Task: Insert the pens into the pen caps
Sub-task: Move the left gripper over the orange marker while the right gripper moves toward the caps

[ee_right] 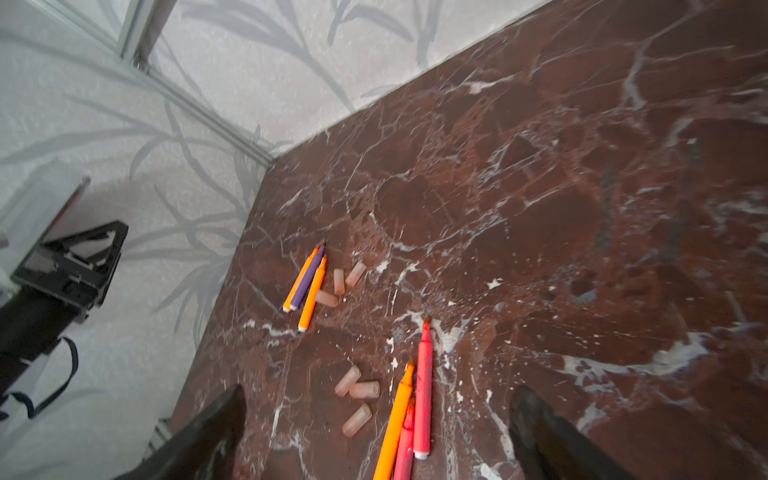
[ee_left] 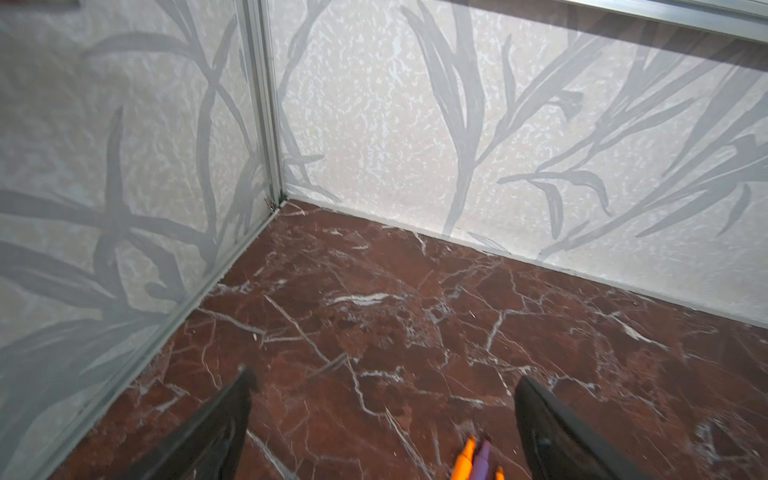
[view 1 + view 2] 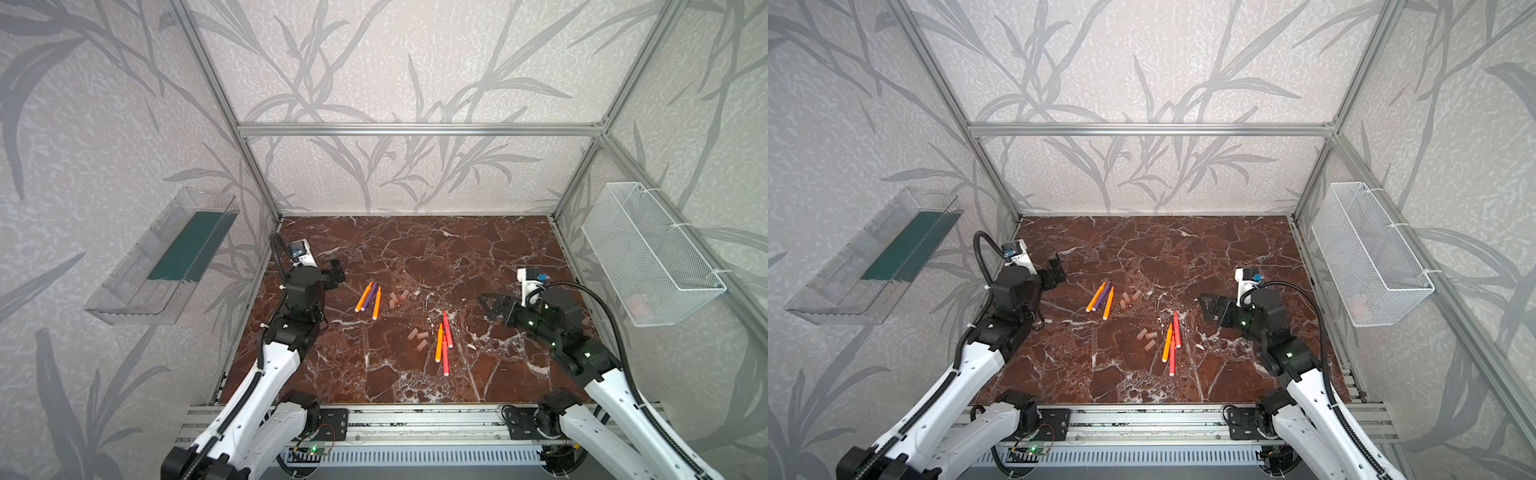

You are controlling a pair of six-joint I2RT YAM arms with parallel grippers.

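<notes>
Pens (image 3: 439, 343) lie flat on the bench (image 3: 415, 249) in two bunches of three, and none has a cap on yet. Near the left claw (image 2: 386, 378) are two orange ones with a purple pen (image 3: 369, 296) between them. Near the right claw (image 1: 379, 391) are two red ones and an orange one, side by side and touching. Three pen caps (image 1: 364, 390) lie just beside each bunch. Both claws are open wide and hold nothing.

The job now looks like picking up a first pen. The right claw is aimed at its bunch. I think it should go down on the red pen (image 1: 423, 390) at the outer edge, so it does not nip the others too. It should grab the pen round the middle, so it stays level. The other claw can then take a cap, turn its open end to the pen's inky tip, and push straight. If the two are not lined up, the tip may bump the rim.

The pens are thin, round and smooth, so they may roll or slip. The caps are short little tubes, pinkish and see-through, and hard to spot on the bench. The bench looks like dark red stone with white cracks, flat and smooth.
</notes>
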